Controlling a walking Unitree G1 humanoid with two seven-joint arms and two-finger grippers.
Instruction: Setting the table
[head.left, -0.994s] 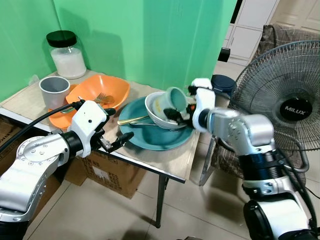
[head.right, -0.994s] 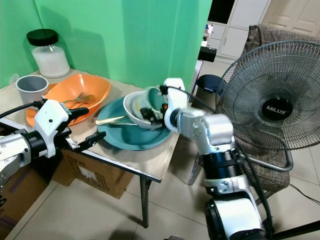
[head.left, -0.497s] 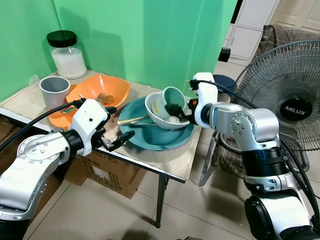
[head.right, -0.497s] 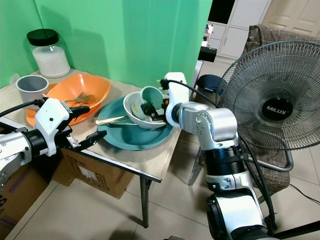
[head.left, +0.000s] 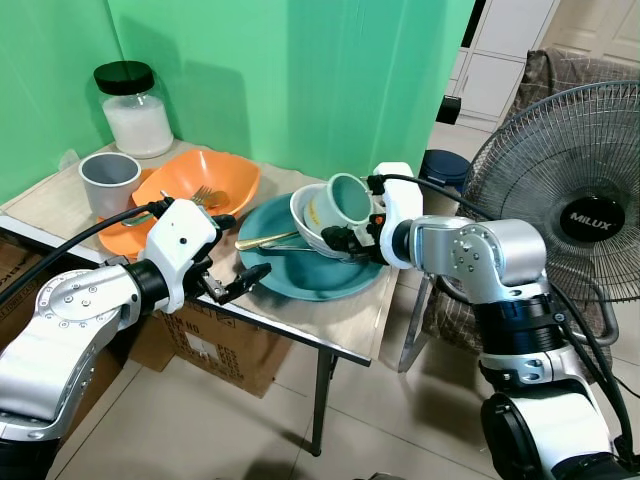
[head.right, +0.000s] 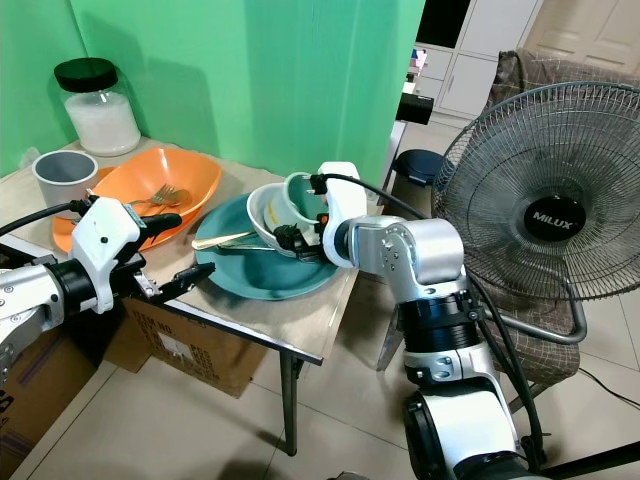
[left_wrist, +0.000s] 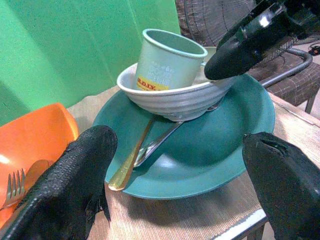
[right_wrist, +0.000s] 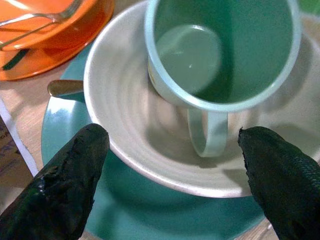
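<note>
Bright, even light. The lidded jar (head.left: 132, 110) casts a soft shadow on the green backdrop (head.left: 300, 70) behind it. Head views sharp; nearby black fingertips (left_wrist: 80, 185) blur softly.

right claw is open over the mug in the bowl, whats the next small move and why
Probably ease the right claw down and close on the mug. Its fingers stand open either side, the mug's handle faces it, and the mug sits tilted in the white bowl, not yet held.

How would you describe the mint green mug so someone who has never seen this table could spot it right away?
Start at the big teal plate near the table's front edge. A ribbed white bowl sits on it, and the mug stands tilted inside that bowl. It is the only pale green cup with a handle; the other cup is grey.
</note>
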